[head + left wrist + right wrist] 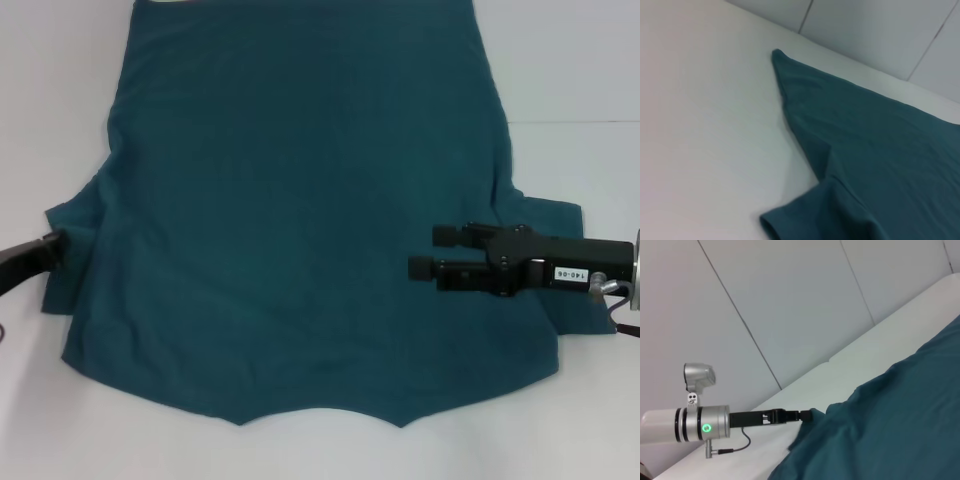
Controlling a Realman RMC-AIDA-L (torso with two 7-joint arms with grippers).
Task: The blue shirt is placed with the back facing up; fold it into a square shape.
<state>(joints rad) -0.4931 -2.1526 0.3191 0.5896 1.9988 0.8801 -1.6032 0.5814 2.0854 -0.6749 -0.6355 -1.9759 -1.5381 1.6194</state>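
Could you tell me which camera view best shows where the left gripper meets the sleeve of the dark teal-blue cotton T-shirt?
The right wrist view: the left gripper reaches the dark teal-blue cotton T-shirt at its sleeve edge, seen side-on. The head view shows only the gripper's tip at the sleeve. The left wrist view shows the sleeve alone.

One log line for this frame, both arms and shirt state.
blue shirt: flat, unfolded | left gripper: at left sleeve | right gripper: open, over right side
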